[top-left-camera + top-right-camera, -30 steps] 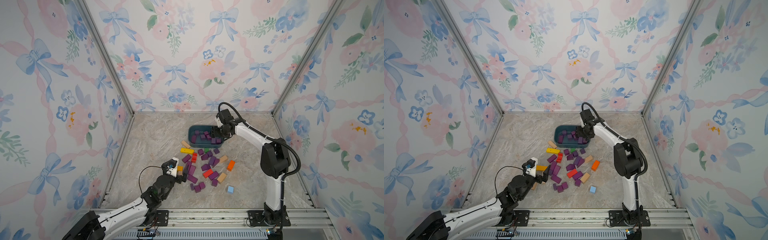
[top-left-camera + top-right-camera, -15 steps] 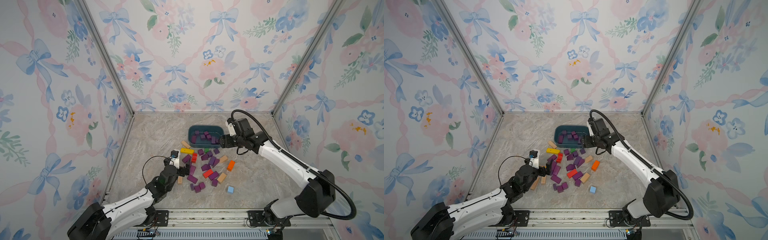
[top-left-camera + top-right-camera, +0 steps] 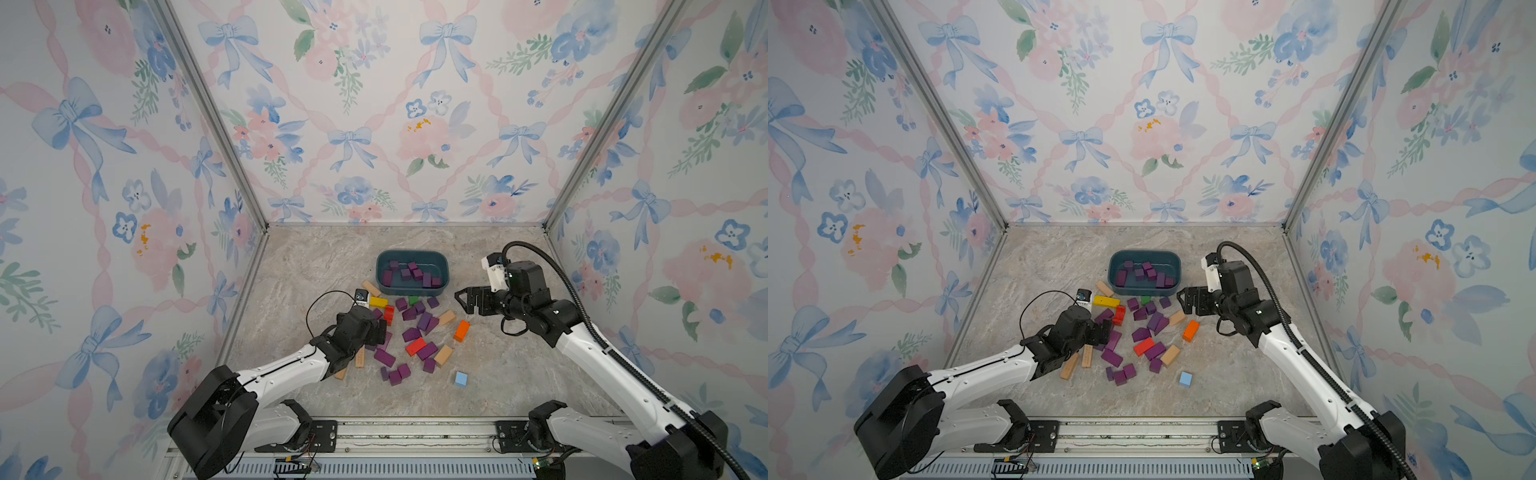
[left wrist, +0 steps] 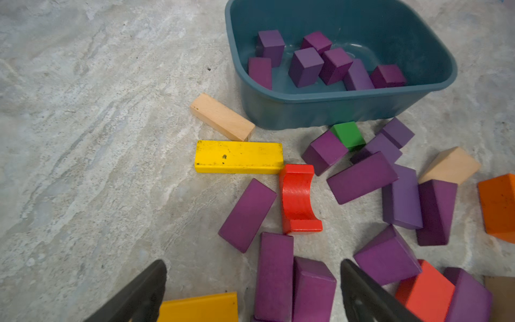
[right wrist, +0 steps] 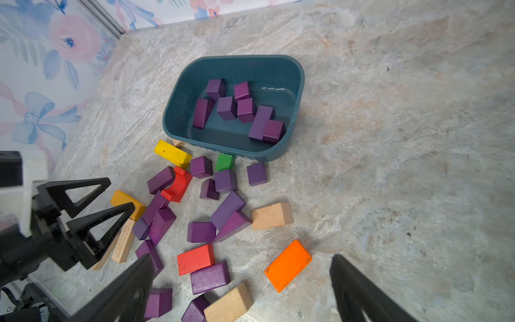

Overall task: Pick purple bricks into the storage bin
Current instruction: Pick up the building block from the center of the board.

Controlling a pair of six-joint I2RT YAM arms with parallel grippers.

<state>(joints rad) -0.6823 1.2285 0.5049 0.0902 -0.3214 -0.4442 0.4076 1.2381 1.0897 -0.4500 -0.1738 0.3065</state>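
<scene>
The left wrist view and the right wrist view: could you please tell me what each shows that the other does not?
Only the left wrist view shows the tan bar in full, beside the storage bin; the right wrist view catches just its tip. Only the right wrist view shows the floral wall, the open right gripper, and the left gripper seen from outside. Both show the bin holding seven purple bricks, the yellow bar, the red arch and the green cube.
</scene>
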